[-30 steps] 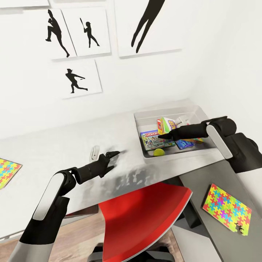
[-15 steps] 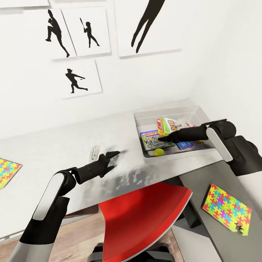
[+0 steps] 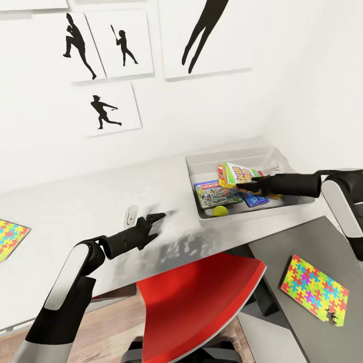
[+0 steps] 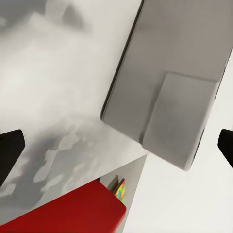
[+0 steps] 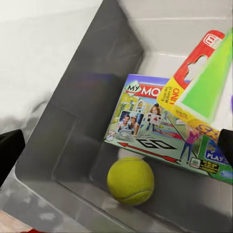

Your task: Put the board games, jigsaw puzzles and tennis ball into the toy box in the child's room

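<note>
Grey plastic of the toy box [image 3: 199, 164] already holds much of your load: directly under your right gripper [image 3: 251, 183], whose fingers stand apart and empty, lie the Monopoly game [image 5: 160, 128], the Skip-Bo box [image 3: 237, 174], a blue game [image 3: 257, 200] and the tennis ball [image 5: 130, 180]. Two jigsaw puzzles remain outside, one [image 3: 313, 286] on the dark wing well behind that gripper, the other [image 3: 11, 236] far beyond your left gripper [image 3: 151, 222], which hangs open over bare table [image 3: 65, 212]. I'd judge only the puzzles are left.
</note>
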### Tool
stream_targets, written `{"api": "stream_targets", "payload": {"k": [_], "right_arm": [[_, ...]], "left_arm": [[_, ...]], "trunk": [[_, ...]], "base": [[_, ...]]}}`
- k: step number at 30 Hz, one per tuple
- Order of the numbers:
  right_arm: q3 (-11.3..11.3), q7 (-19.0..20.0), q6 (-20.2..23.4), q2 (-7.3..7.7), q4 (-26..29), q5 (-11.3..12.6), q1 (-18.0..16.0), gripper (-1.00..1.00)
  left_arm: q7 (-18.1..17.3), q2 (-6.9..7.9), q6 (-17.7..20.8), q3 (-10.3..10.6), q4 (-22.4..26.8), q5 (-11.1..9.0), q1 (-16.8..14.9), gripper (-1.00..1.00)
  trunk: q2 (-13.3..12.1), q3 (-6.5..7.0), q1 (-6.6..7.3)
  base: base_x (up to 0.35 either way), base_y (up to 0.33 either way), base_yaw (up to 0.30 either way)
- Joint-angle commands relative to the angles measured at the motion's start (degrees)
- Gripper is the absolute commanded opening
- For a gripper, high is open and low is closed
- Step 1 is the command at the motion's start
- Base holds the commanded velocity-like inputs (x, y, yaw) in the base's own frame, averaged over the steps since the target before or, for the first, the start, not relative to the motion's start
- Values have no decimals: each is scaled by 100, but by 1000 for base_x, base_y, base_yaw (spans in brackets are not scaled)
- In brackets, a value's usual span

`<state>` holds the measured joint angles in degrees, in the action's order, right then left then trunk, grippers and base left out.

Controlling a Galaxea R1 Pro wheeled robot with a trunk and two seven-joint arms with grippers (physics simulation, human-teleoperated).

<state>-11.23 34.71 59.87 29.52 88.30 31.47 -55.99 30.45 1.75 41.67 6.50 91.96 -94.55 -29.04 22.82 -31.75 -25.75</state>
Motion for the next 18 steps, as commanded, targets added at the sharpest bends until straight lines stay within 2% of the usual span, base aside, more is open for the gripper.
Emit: {"api": "stream_targets", "payload": {"k": [1, 2, 4, 5, 8, 13, 18], "right_arm": [[129, 34, 13, 8, 83, -28, 48, 100], [129, 34, 13, 8, 83, -28, 48, 100], [358, 29, 13, 13, 197, -21, 126, 100], [358, 29, 13, 13, 197, -21, 126, 100], [584, 13, 13, 7, 295, -21, 193, 100], [702, -8, 13, -2, 346, -30, 226, 100], [774, -173, 13, -32, 370, -36, 249, 100]], "left_arm": [[35, 13, -7, 5, 6, -54, 8, 100], [35, 13, -7, 5, 6, -54, 8, 100], [-24, 34, -8, 10, 6, -42, 25, 100], [-24, 34, -8, 10, 6, -42, 25, 100], [-120, 56, -9, 14, 6, -31, 40, 100], [-174, 68, -9, 16, 6, -26, 48, 100], [-214, 75, -9, 17, 6, -22, 53, 100]], "trunk": [[9, -8, -4], [9, -8, -4], [9, -8, -4], [9, -8, -4], [9, -8, -4], [9, -8, -4], [9, -8, -4]], "base": [[0, 0, 0], [0, 0, 0], [0, 0, 0], [0, 0, 0], [-3, 0, 0], [-67, 0, 0], [-198, 0, 0]]}}
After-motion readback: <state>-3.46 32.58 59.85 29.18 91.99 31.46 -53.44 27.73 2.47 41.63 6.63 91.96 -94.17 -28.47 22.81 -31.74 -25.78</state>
